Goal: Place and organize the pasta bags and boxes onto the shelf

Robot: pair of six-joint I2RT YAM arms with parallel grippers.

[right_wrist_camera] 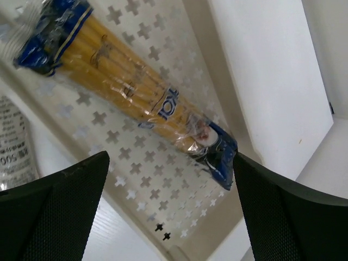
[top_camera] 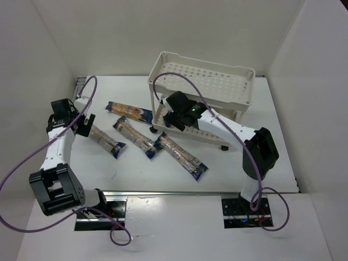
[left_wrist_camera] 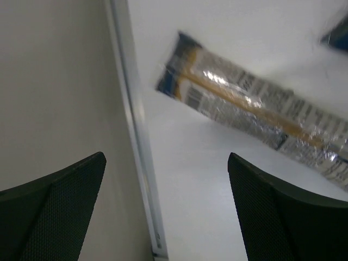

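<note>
Now your cream-white plastic two-tier shelf (top_camera: 206,81) holds one clear blue-ended spaghetti packet (right_wrist_camera: 136,92) in its lower tray; four others (top_camera: 182,155) lie on the desk (top_camera: 136,174), three left of it and one in front of it. Your left gripper (left_wrist_camera: 166,157) and right gripper (right_wrist_camera: 169,163) gape wide, empty.

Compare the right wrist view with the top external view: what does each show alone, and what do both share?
Only the right wrist view shows a spaghetti packet lying on the lower tray. Only the top external view shows four packets together on the table, the left hand and the upper tray. Both show the shelf and the open right hand.
</note>
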